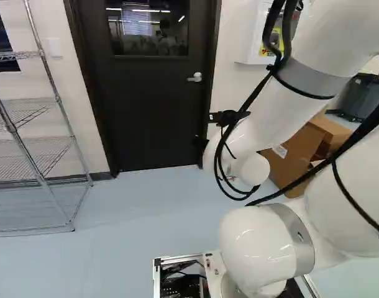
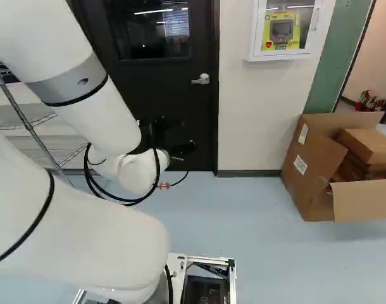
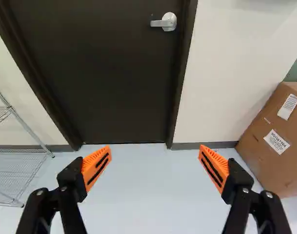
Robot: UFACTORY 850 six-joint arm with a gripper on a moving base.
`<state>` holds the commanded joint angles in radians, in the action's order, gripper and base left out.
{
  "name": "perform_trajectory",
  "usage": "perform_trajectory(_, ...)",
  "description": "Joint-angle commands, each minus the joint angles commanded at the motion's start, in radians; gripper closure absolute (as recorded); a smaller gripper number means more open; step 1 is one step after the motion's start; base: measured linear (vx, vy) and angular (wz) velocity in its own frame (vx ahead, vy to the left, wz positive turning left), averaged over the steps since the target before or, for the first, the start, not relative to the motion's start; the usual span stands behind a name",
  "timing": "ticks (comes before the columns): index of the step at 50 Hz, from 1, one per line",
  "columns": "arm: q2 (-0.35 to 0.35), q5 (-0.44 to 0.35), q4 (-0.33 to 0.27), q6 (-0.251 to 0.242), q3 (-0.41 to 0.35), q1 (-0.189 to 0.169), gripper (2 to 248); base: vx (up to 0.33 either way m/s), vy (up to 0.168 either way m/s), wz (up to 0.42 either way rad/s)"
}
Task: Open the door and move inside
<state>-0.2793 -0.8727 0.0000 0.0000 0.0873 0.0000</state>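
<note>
Door: dark brown, flat, upper window (image 2: 152, 107), shut in its dark frame (image 3: 183, 73). Lower edge lies along the pale blue floor (image 2: 275, 234). Task's contact point: silver lever handle with round base (image 3: 168, 22), near the door's right-hand edge in both base views, below the window's lower corner. Lever about level, pointing from its base in across the door.

Tool: black two-finger gripper (image 2: 168, 134), before the door at the end of the white arm (image 2: 92, 234). Wrist view: fingers spread wide, orange pads (image 3: 96, 165) well apart, floor visible between them. Handle lies ahead of the gripper, apart from both fingers.

Surroundings: chrome wire shelf rack (image 1: 34, 155) stands on the floor at the left of the left base view, beside the door frame. Open brown cardboard box (image 2: 304, 158) on the floor near the foot of the off-white wall (image 2: 250, 120), right of the door in the right base view; white wall cabinet with clear front (image 2: 281, 57) above floor level, between door and box.
</note>
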Motion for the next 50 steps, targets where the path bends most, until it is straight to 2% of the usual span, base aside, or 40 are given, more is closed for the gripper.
perform_trajectory(50, 0.0, 0.0, 0.0, 0.0, 0.0, 0.0, 3, 0.199, 0.039, -0.01)
